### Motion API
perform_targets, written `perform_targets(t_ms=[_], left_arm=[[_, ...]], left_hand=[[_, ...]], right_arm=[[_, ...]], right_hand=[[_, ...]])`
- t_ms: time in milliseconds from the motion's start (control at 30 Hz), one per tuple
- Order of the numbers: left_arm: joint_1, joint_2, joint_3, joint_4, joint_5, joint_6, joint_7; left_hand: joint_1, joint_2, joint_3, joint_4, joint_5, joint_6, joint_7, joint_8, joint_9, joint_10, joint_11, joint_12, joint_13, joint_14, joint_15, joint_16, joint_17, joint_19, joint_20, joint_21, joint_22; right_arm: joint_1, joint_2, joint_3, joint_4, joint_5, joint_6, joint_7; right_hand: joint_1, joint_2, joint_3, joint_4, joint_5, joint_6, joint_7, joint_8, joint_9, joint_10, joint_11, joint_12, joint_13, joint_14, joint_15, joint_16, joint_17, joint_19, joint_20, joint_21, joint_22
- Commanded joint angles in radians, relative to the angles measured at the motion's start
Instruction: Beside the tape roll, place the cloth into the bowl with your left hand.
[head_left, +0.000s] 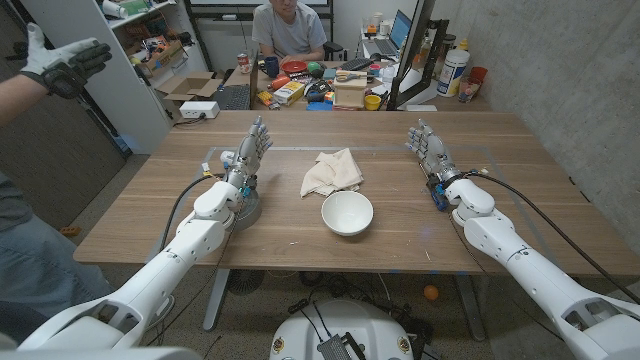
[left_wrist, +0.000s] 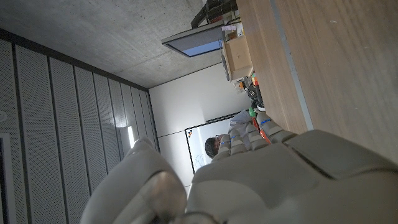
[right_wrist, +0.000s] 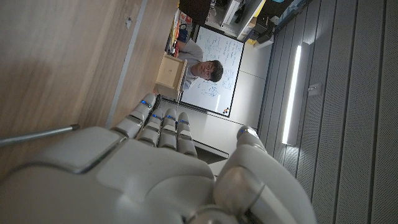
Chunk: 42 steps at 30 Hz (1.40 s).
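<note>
A crumpled beige cloth (head_left: 335, 172) lies mid-table, just behind a white empty bowl (head_left: 347, 213). My left hand (head_left: 250, 152) is raised left of the cloth, fingers spread and reaching away from me, holding nothing. A grey round object (head_left: 247, 211), apparently the tape roll, sits partly hidden under my left wrist, left of the bowl. My right hand (head_left: 428, 150) stands at the right side of the table, fingers apart and empty. The left wrist view has the palm of my left hand (left_wrist: 280, 180) over the wooden table (left_wrist: 329, 62); the right wrist view has my right hand (right_wrist: 155, 180).
A small white and blue item (head_left: 227, 160) lies by my left hand. A person's gloved hand (head_left: 62, 62) is raised at the far left. Another person (head_left: 288, 30) sits at a cluttered desk behind the table.
</note>
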Motion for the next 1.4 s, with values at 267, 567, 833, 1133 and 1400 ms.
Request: perform_targets(t_ms=[267,567,833,1133,1400], left_arm=[[0.019,-0.047,-0.063,-0.007,0.060,0.033,-0.009],[0.032,-0.006,-0.067,-0.067,0.126,0.076,0.009],[0.048,0.033,-0.074,-0.122,0.163,0.104,0.008],[0.063,0.080,-0.074,-0.169,0.215,0.103,-0.001],[0.050,0.146,-0.064,-0.205,0.296,0.124,-0.018]], left_hand=[[0.010,0.003,0.005,-0.002,0.009,-0.004,0.004,0.005,0.004,-0.004,0.001,0.002,0.002,-0.006,-0.002,0.002,0.001,-0.005,-0.031,0.000,0.002],[0.017,0.008,0.005,-0.007,0.013,-0.006,0.002,0.004,0.005,-0.006,-0.003,0.000,0.002,-0.009,0.000,-0.001,0.001,-0.012,-0.019,-0.008,0.002],[0.026,0.011,0.007,-0.012,0.016,-0.007,0.001,0.003,0.005,-0.005,-0.003,0.000,0.002,-0.009,0.000,-0.002,0.000,-0.013,-0.016,-0.013,0.002],[0.037,0.017,0.010,-0.017,0.019,-0.008,-0.001,0.002,0.005,-0.002,-0.004,0.000,0.002,-0.008,-0.001,-0.003,0.000,-0.013,-0.012,-0.017,0.002],[0.058,0.028,0.018,-0.028,0.023,-0.009,-0.004,0.002,0.005,0.000,-0.009,0.000,0.002,-0.004,-0.003,-0.003,-0.001,-0.009,-0.009,-0.023,0.002]], right_arm=[[-0.021,0.030,0.048,-0.027,-0.043,-0.037,0.012],[-0.031,0.038,0.063,-0.038,-0.053,-0.033,0.014],[-0.035,0.047,0.068,-0.033,-0.061,-0.019,0.019],[-0.054,0.061,0.084,-0.039,-0.056,-0.001,-0.002],[-0.068,0.068,0.088,-0.053,-0.062,0.006,-0.025]], right_hand=[[0.007,0.001,0.007,0.001,0.003,0.010,-0.005,0.005,0.005,0.012,-0.004,0.004,0.002,0.005,0.004,0.005,0.002,0.005,0.003,0.000,0.004],[0.007,0.002,0.006,0.000,0.002,0.014,-0.009,0.005,0.006,0.016,-0.003,0.004,0.002,0.005,0.003,0.005,0.002,0.004,0.005,-0.004,0.004],[0.007,0.003,0.006,-0.001,0.002,0.022,-0.010,0.006,0.006,0.017,-0.004,0.004,0.003,0.005,0.003,0.005,0.002,0.003,0.006,-0.008,0.004],[0.008,0.003,0.005,-0.002,0.001,0.027,-0.016,0.006,0.006,0.019,-0.003,0.003,0.003,0.005,0.003,0.004,0.003,0.005,0.006,-0.012,0.004],[0.007,0.004,0.004,-0.003,0.001,0.029,-0.017,0.005,0.006,0.020,-0.003,0.002,0.003,0.006,0.002,0.004,0.003,0.006,0.007,-0.015,0.004]])
